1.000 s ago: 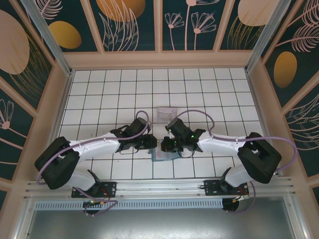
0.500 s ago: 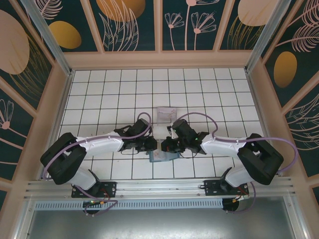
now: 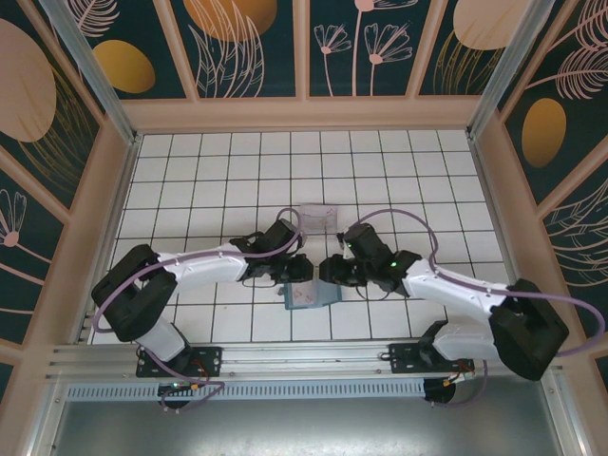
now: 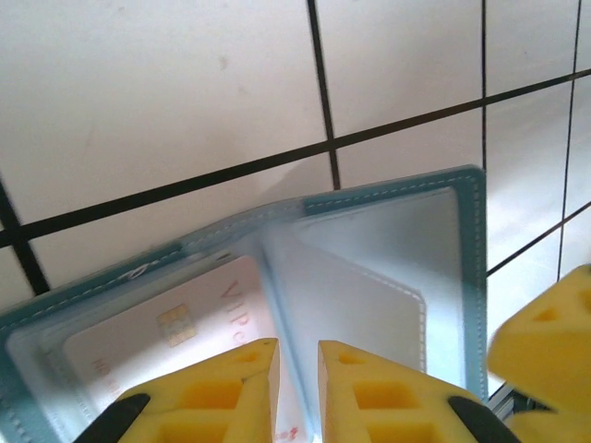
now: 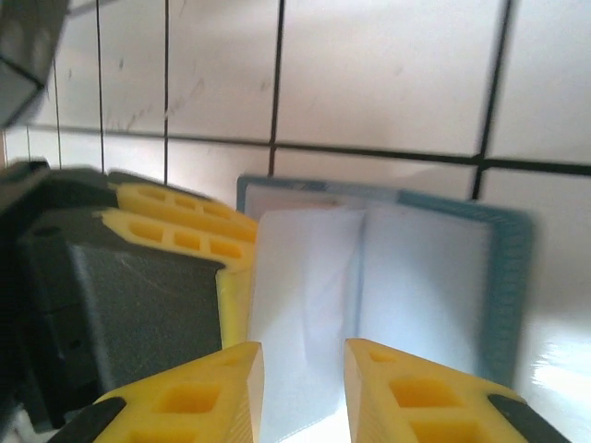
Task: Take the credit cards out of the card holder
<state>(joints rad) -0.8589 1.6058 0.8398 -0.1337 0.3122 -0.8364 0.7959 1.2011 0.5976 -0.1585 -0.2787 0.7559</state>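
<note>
Card holder [image 4: 388,240] open on table below left end effector [image 4: 297,358]

**Top external view.** Bright, even overhead light falls on the white tiled tabletop [image 3: 190,171]. Shadows beneath the arms [image 3: 199,266] are soft, and the frame posts [image 3: 92,71] splay outward towards the corners.

**Left wrist view.** The left tool [image 4: 297,355] is out of focus. The card holder [image 4: 388,268] is sharper and casts a faint shadow.

**Right wrist view.** Glare bleaches the lower right. The right tool [image 5: 303,355] is blurred.
</note>
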